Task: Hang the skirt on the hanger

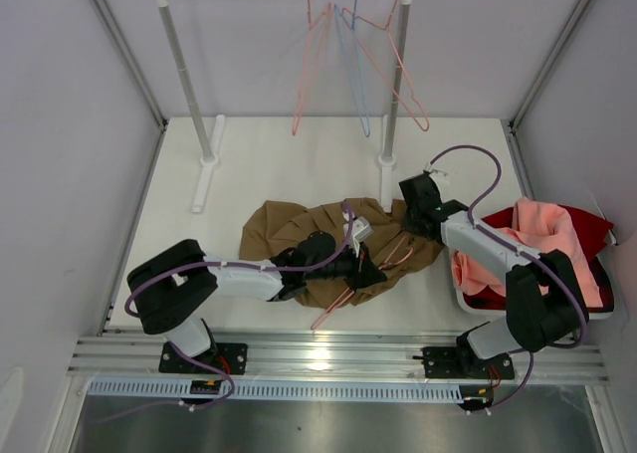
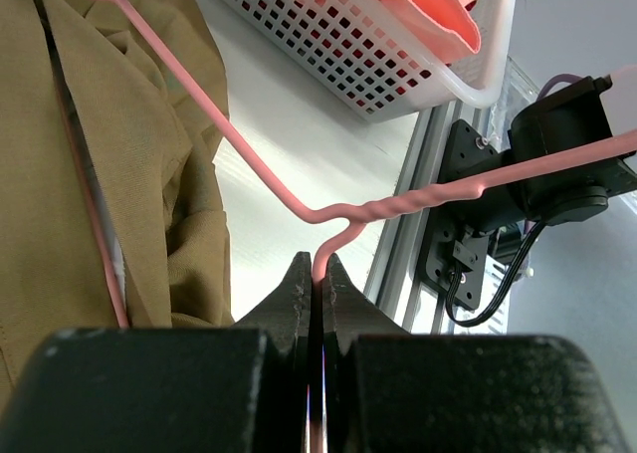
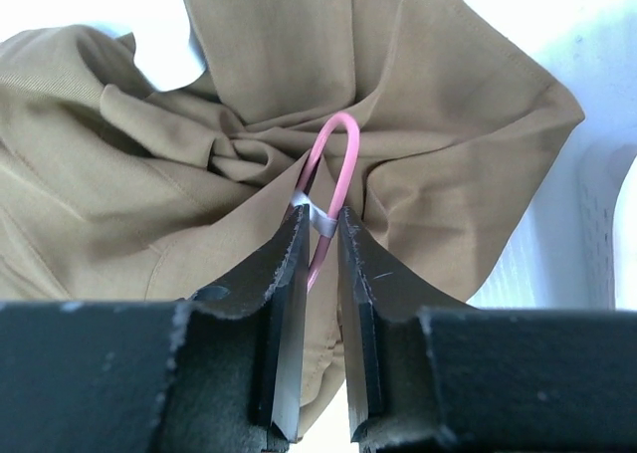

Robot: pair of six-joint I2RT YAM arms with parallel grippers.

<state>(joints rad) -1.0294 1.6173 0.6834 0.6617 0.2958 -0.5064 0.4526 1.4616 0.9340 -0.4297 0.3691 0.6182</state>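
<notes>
Left gripper (image 2: 317, 269) clamped tight on the hanger (image 2: 249, 164), just under the twisted neck; one shoulder wire runs up-left along the skirt (image 2: 149, 124), the hook off to the right.
Skirt is bunched mid-table (image 1: 269, 164), nearer the near edge than the far one; hanger lies on top of it, long axis slanting near-left to far-right; I see no cloth over the wire.
Right gripper (image 3: 318, 219): jaws a narrow gap apart, a grey-banded bend of the hanger between the tips, skirt right behind; can't tell if it's a pinch or bare contact.
My read: left has the only sure grip, so left steers; cloth lies under the wire, so the next move turns on getting a shoulder beneath a fold.
Basket (image 2: 318, 45) at the right edge, close to the skirt.
</notes>
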